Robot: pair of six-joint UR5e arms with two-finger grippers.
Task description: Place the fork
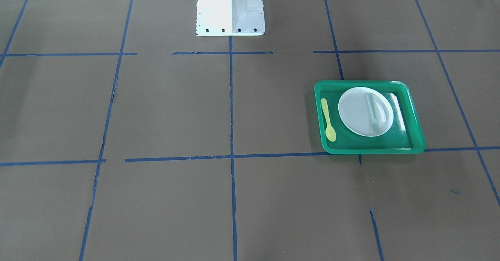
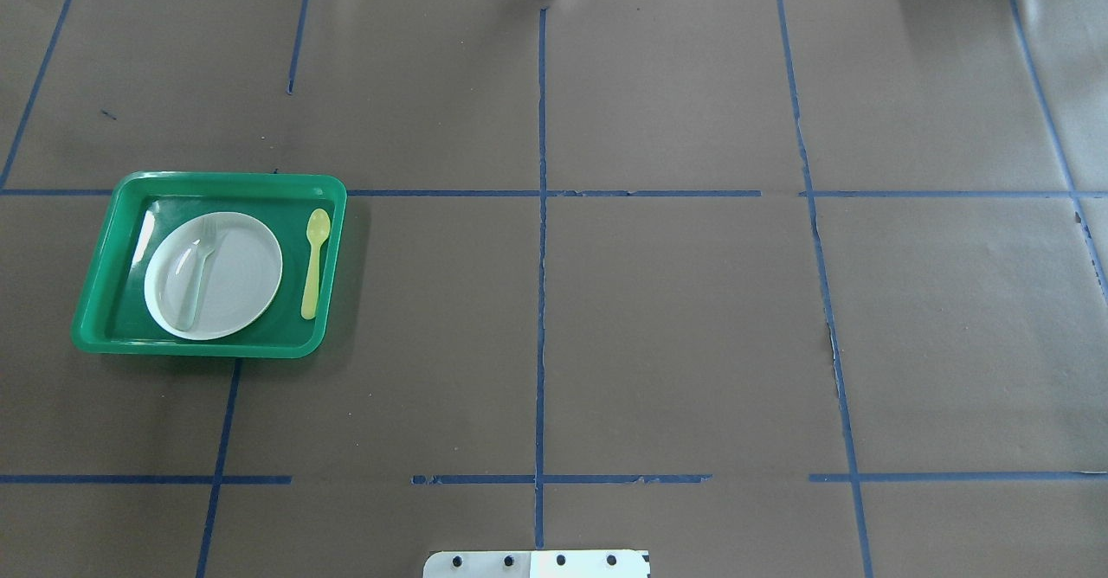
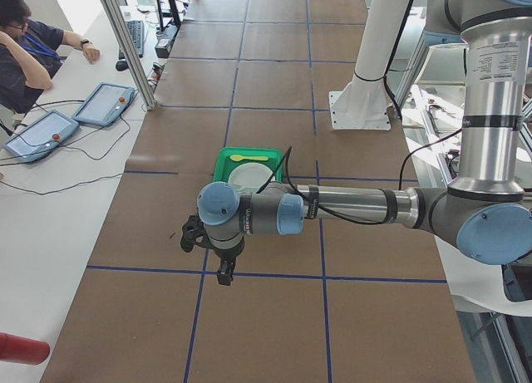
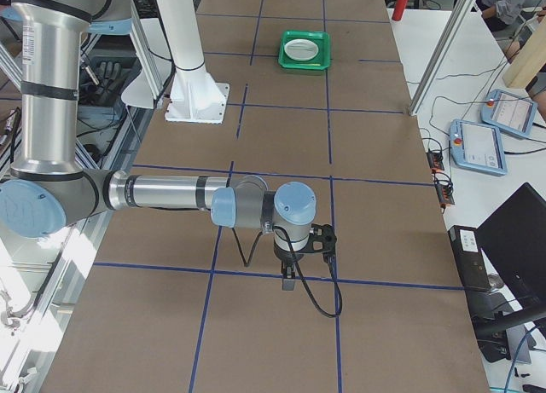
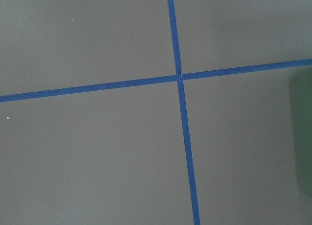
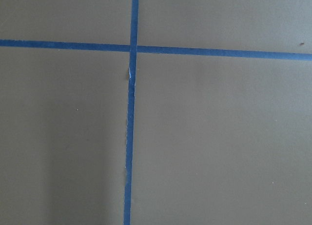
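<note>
The pale translucent fork (image 1: 372,114) lies on the white plate (image 1: 353,112) inside the green tray (image 1: 367,150). In the overhead view the fork (image 2: 197,271) lies on the left part of the plate (image 2: 242,275), tines pointing away from the robot. My left gripper (image 3: 224,275) shows only in the exterior left view, hanging over bare table nearer the camera than the tray (image 3: 219,164); I cannot tell if it is open or shut. My right gripper (image 4: 288,282) shows only in the exterior right view, far from the tray (image 4: 305,66); I cannot tell its state either.
A yellow spoon (image 2: 313,262) lies in the tray beside the plate. The white robot base (image 1: 230,9) stands at the table's middle edge. Blue tape lines (image 2: 541,301) cross the brown table. Both wrist views show only table and tape, save for a blurred green edge of the tray in the left one. An operator (image 3: 29,51) sits beside tablets.
</note>
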